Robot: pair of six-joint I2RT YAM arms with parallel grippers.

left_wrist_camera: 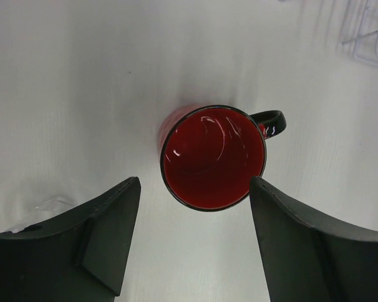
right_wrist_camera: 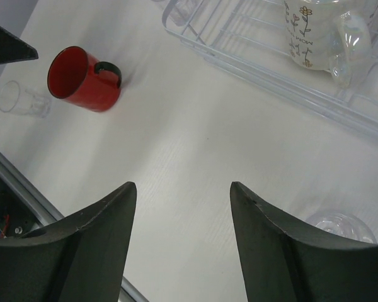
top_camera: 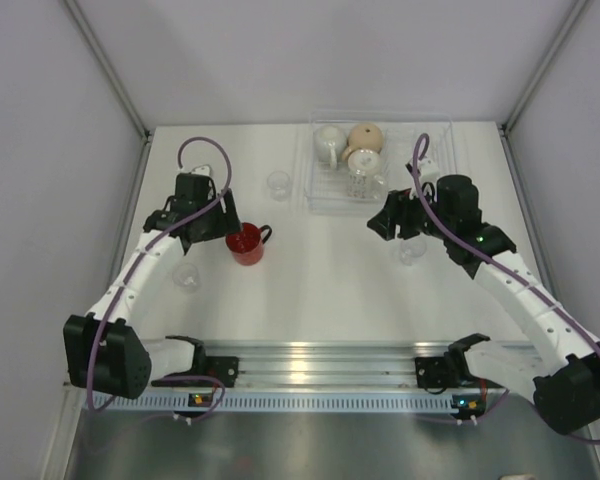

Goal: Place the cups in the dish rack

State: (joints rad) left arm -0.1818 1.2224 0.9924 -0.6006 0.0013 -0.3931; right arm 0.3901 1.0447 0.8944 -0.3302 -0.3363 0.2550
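Mug (left_wrist_camera: 213, 157), red, just ahead of left pincer (left_wrist_camera: 194, 180).

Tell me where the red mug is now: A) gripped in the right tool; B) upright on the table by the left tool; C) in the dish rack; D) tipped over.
B: the red mug stands upright on the table just ahead of the open left tool.

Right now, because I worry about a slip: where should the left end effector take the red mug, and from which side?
Probably the rim wall opposite the handle, from above: the red mug stands upright, mouth open, its handle sticking out toward the dish rack. The open left end effector hangs over it.
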